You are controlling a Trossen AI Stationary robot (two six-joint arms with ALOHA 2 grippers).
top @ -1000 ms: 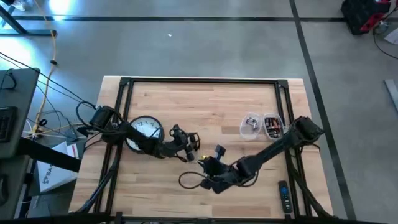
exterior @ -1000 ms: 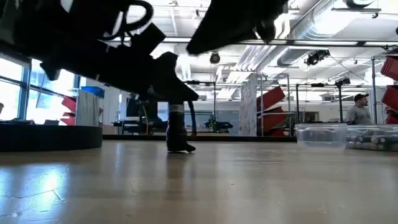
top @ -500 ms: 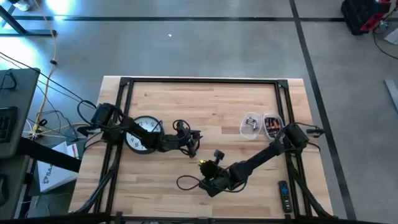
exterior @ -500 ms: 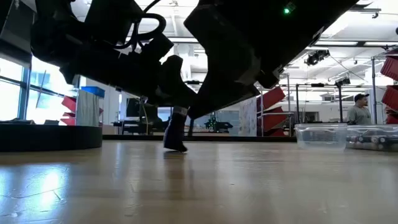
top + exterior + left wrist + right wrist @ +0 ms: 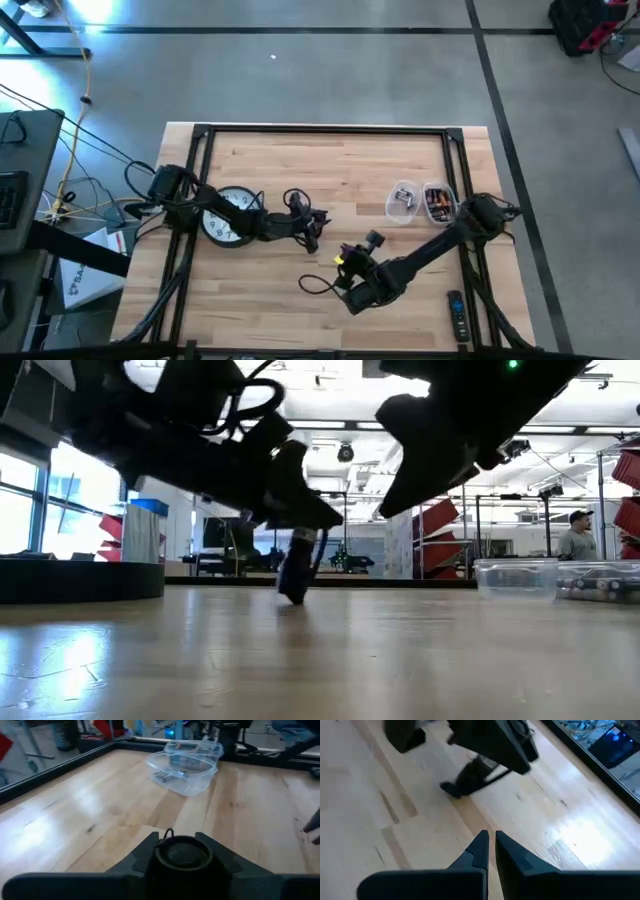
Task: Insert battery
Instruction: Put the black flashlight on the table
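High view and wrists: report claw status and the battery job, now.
Left claw shut on dark round object, its tip on the table. Right claw shut, empty, pointing at it, apart. No battery in either claw; clear tubs beside right arm.

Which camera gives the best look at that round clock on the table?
The high view: the clock shows its white face from above, partly crossed by the left arm. The low view shows only its dark edge. Neither wrist view shows it.
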